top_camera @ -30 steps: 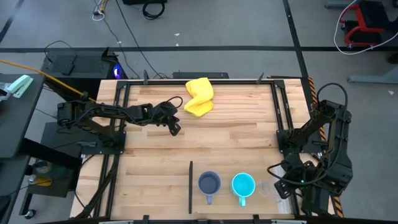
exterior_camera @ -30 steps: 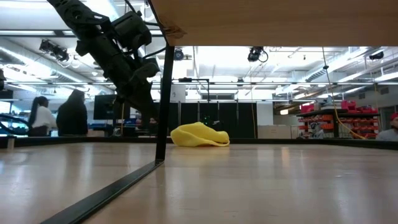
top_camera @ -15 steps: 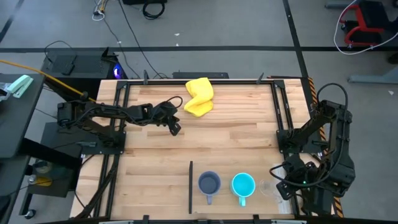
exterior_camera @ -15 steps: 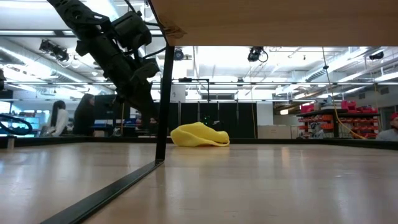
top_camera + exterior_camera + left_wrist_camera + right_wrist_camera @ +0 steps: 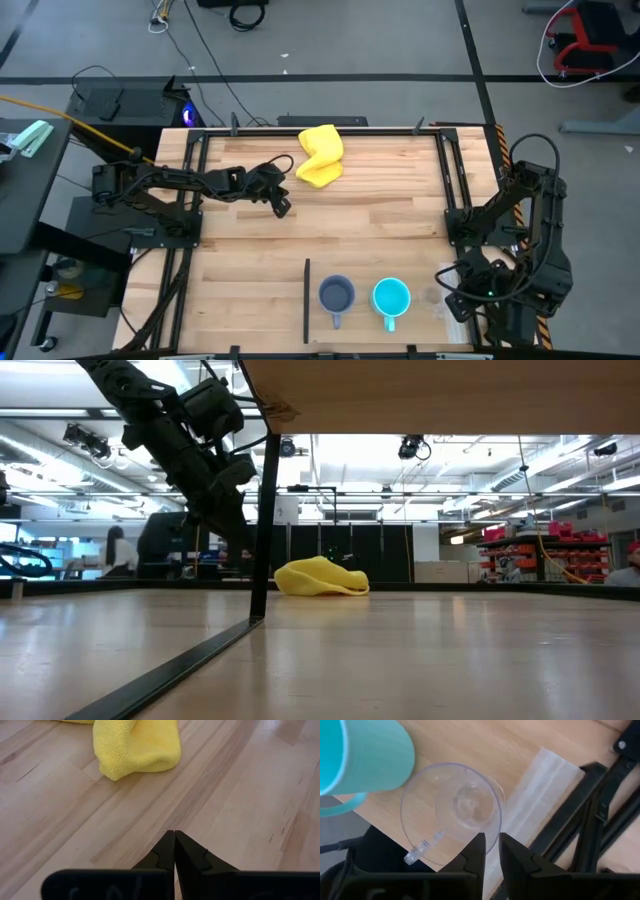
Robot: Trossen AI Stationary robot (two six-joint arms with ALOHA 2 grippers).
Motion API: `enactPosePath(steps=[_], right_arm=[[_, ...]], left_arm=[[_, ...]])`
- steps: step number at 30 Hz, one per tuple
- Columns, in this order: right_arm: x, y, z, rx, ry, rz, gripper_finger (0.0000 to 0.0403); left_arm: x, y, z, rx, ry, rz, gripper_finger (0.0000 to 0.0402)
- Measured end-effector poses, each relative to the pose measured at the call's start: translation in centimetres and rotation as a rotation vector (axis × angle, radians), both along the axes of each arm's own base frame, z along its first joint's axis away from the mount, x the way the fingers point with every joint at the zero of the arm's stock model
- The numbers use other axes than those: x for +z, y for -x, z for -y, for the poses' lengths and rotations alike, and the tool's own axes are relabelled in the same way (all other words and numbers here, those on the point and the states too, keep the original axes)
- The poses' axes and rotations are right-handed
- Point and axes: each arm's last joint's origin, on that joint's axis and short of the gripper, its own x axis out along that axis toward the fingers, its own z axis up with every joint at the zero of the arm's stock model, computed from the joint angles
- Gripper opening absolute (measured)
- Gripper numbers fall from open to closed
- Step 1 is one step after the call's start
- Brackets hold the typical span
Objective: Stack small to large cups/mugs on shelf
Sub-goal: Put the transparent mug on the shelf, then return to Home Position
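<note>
The grey-blue mug (image 5: 336, 295) and the wider turquoise mug (image 5: 391, 297) stand side by side near the table's near edge, handles toward that edge. The clear cup (image 5: 430, 298) stands upright just right of the turquoise mug (image 5: 365, 760). My right gripper (image 5: 492, 842) is above the clear cup (image 5: 450, 815), at its right side, fingers nearly together over its rim. My left gripper (image 5: 174, 837) is shut and hovers over bare wood near the yellow cloth (image 5: 320, 155), at the table's far left. My right gripper hovers well above the clear cup's rim (image 5: 496, 827), not touching it. It comes from above, pointing down, on the side away from the turquoise mug. The cup stands upright on its base.
The yellow cloth (image 5: 135, 745) lies crumpled near the far edge. A thin dark upright bar (image 5: 306, 300) stands left of the grey-blue mug. A clear strip (image 5: 540, 795) and the right arm's black frame (image 5: 600, 820) lie beside the clear cup. People (image 5: 118, 552) move in the room behind.
My right gripper has crept a little to the right, still above the clear cup. A person in the background has walked toward the right. My left arm and the mugs have kept still.
</note>
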Motion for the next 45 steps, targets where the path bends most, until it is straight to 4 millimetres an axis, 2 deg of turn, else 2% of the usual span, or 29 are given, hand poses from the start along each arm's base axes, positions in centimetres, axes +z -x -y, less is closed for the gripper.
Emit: enactPosePath(steps=[10,24,32,45], right_arm=[[0.0,-0.1,0.0,0.021,0.022,0.039,0.0062],[0.0,0.6,-0.2,0.042,0.022,0.044,0.0062],[0.1,1.0,-0.4,0.05,0.043,0.114,0.0062],[0.2,0.8,-0.3,0.052,0.078,0.197,0.0062]], left_arm=[[0.0,0.0,0.0,0.0,-0.001,0.001,0.0027],[0.0,0.0,0.0,-0.001,-0.002,0.0,0.0014],[0.0,0.0,0.0,0.0,-0.002,0.001,0.0025],[0.0,0.0,0.0,0.001,-0.001,0.001,0.0015]])
